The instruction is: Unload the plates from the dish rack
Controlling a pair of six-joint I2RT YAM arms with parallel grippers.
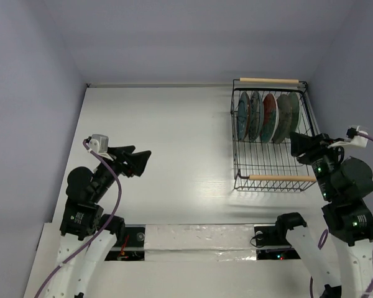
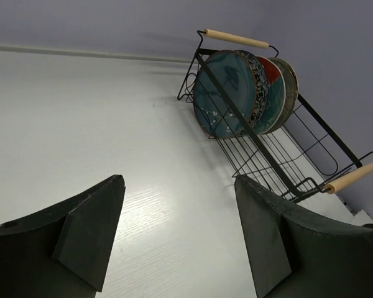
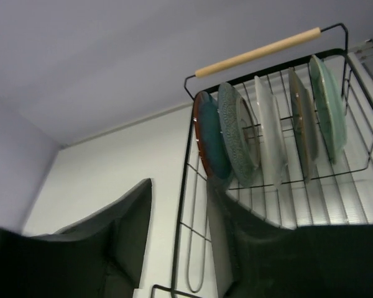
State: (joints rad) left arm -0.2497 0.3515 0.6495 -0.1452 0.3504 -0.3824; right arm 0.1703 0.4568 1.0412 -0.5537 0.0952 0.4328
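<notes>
- While five plates (image 1: 267,117) stand on edge in a row at the far end of the dish rack (image 1: 267,158), both grippers are open and hold nothing.
- The black wire rack sits at the far right of the white table (image 1: 174,136), close to the right wall, with one wooden handle (image 1: 268,80) on its far edge and another on its near edge.
- None of the plates is out of the rack. They stand close together, some overlapping as seen from above.
- A pale green plate (image 1: 294,110) is at the right end of the row, a grey-brown plate (image 1: 284,118) stands beside it, and a red-and-teal plate (image 1: 269,117) comes next. The two at the left end are blue-toned.
- The left gripper (image 1: 142,162) is held over the left half of the table, well apart from the rack, with its jaws wide.
- From the left wrist camera, its dark fingers (image 2: 87,233) frame bare table. The rack is farther off at upper right, and a teal plate with white blossoms faces the camera.
- The right gripper (image 1: 299,144) is over the rack's right part, near the pale green plate, with its jaws parted.
- From the right wrist camera, a side wire of the rack shows in the gap between the right fingers (image 3: 127,230). It is not clear whether either finger touches the wire.
</notes>
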